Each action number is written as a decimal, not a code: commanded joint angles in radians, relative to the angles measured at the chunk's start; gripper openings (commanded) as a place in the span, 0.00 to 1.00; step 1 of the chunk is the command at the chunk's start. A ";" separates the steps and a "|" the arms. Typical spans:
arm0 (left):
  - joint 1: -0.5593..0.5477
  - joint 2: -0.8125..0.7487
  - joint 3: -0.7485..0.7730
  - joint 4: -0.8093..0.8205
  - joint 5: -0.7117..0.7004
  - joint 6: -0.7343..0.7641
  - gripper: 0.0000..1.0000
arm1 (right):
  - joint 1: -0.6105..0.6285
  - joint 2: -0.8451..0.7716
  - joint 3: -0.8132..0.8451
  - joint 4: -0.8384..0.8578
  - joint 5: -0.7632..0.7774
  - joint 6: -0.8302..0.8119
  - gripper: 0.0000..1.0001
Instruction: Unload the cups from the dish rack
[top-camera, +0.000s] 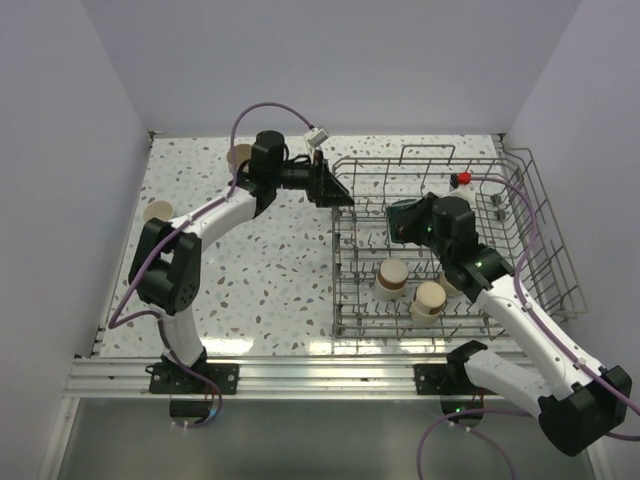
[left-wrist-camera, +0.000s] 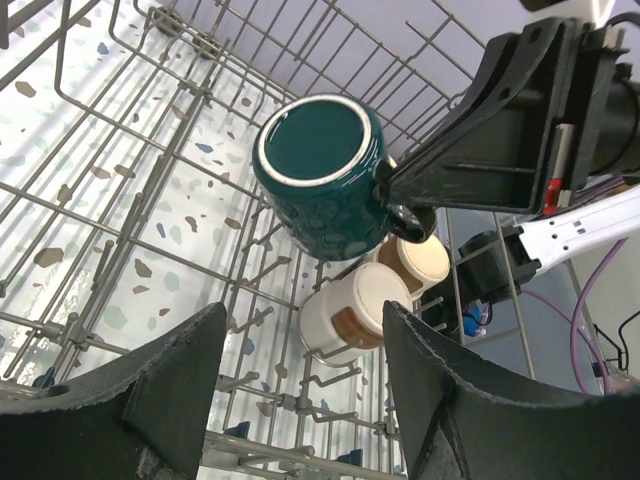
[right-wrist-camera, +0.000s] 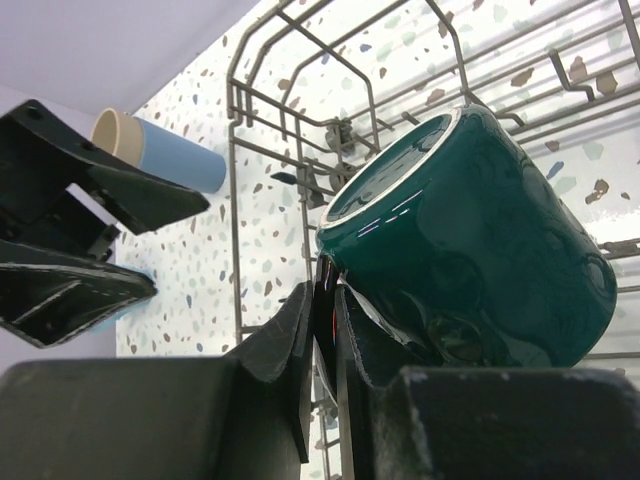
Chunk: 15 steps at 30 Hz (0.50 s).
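Over rack (top-camera: 532, 248), we see right gripper (right-wrist-camera: 322, 292) pinching teal mug (right-wrist-camera: 480, 250) by handle; left gripper (left-wrist-camera: 305, 345) wide, perhaps awaiting handover.

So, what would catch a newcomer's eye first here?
The teal mug, tilted and gripped by the right gripper over the rack. The left gripper hangs open just beside it, at the rack's left edge. Three beige cups sit in the rack below.
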<state>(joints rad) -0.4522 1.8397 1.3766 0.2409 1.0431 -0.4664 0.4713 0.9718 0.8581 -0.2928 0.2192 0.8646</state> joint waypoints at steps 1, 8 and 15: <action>-0.009 -0.057 0.044 -0.025 0.006 0.051 0.68 | 0.003 -0.035 0.072 0.041 0.031 -0.035 0.00; -0.011 -0.072 0.042 -0.052 0.014 0.075 0.67 | 0.003 -0.027 0.113 0.073 0.005 -0.061 0.00; -0.014 -0.118 0.098 -0.335 -0.141 0.345 0.68 | 0.003 0.010 0.186 0.078 0.014 -0.039 0.00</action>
<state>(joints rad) -0.4606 1.7897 1.4071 0.0689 0.9974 -0.2935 0.4713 0.9810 0.9657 -0.3149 0.2180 0.8253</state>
